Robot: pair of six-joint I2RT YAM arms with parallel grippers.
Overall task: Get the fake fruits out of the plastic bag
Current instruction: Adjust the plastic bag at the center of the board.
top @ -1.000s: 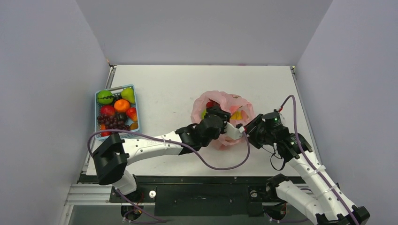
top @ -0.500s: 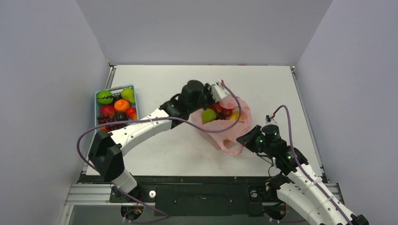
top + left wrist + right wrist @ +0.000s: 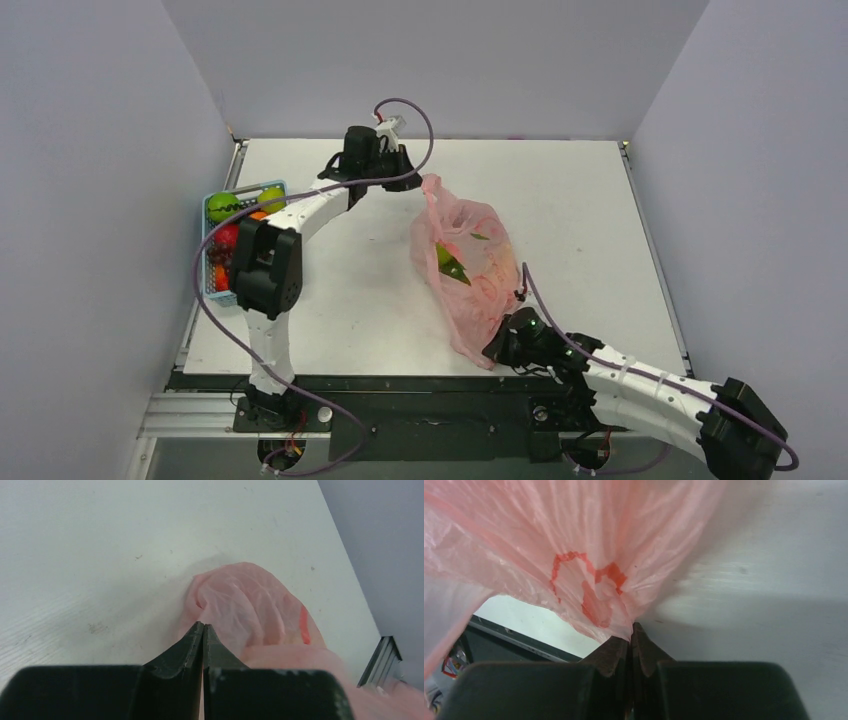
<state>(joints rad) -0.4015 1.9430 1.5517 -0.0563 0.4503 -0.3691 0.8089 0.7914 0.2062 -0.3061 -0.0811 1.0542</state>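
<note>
At the far left, a blue basket (image 3: 246, 188) with other fruits stands on the table (image 3: 340, 250), well apart from the work. Next to the right, at the far side, the left gripper (image 3: 418, 182) has its jaws pressed together on a thin fold of the pink bag (image 3: 470, 270); the left wrist view shows the film caught between the tips. From there the bag runs stretched toward the near edge. The fruits are inside it: a green apple (image 3: 446, 260) shows through the film, with some yellow and red beside it. I see no fruit from the bag lying on the table. At the near end, the right gripper (image 3: 497, 348) also pinches the bag, closed on a gathered corner with red print.

I judge that the step in hand is pulling the bag taut between two grips, so the emptying has hardly begun. I cannot tell which end is the mouth. The next move probably calls for raising the closed end, or for freeing one gripper to reach inside.
</note>
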